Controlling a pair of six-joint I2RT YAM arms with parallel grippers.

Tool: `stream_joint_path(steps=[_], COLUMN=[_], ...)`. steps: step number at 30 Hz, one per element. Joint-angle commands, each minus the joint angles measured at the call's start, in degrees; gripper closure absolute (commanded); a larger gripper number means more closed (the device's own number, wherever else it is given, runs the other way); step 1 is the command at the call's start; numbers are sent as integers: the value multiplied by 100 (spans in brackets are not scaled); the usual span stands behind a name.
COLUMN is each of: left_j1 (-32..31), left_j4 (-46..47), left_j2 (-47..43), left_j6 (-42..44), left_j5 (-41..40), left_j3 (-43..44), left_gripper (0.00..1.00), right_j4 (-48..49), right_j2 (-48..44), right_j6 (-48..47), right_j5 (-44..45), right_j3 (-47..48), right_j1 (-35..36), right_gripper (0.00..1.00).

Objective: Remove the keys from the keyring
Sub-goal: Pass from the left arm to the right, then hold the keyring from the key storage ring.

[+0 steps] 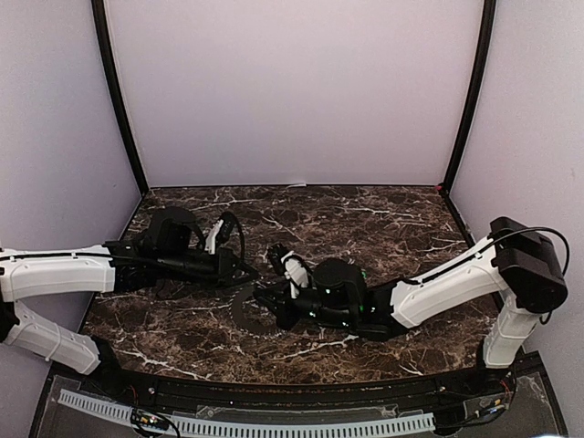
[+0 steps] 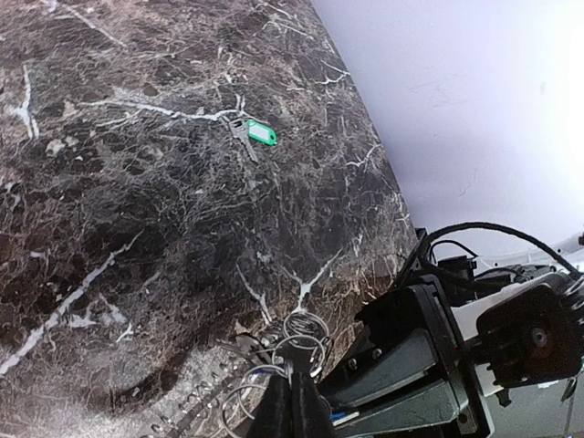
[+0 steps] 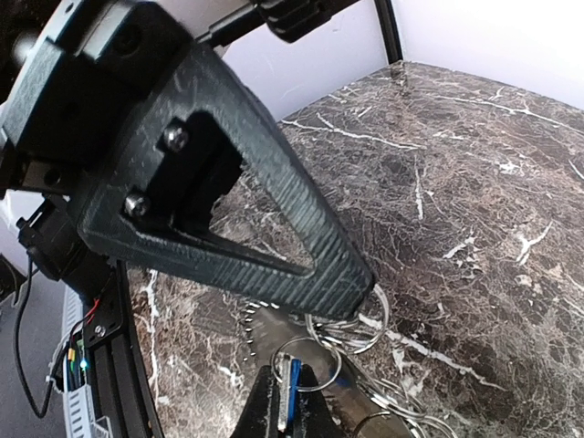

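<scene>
Pinches the wire rings (image 3: 351, 324) in the closed left gripper (image 2: 292, 394) to steady the toothed keyring (image 1: 245, 312), lying toward the counter's (image 1: 365, 219) near edge. Nips a blue key (image 3: 292, 388) in the closed right gripper (image 3: 287, 406), likely to work it off, with the green key (image 2: 255, 134) already loose, well apart.

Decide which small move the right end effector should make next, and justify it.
Probably a short pull of the right end effector away from the left end effector. It is shut on a blue key, while the left pinches the wire rings, so tension could work that key along its coil. The green key already lies free.
</scene>
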Motion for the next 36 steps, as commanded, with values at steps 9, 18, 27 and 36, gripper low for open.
stream_joint_path(steps=[9,18,27,36], left_j1=[69,65,-246,-691], left_j4=[638,2762,3508,3540], left_j2=[-709,-1534,-1019,-482], left_j6=[784,2591,3349,3460], left_j5=[-453,1276,1556,1248], left_j3=[-468,-1594,-1759,-1667], left_gripper=[49,56,72,69], right_j4=[-1080,-2304,-2769,-2746], right_j2=[-878,-1426,-1345,-1363], right_j6=[-469,-889,-739,-607], right_j5=[-1923,-3602,-4709,-5146], right_j3=[-17,242,448,503], right_j1=[-270,-717,-1045,-1208], right_gripper=[100,100,100,100])
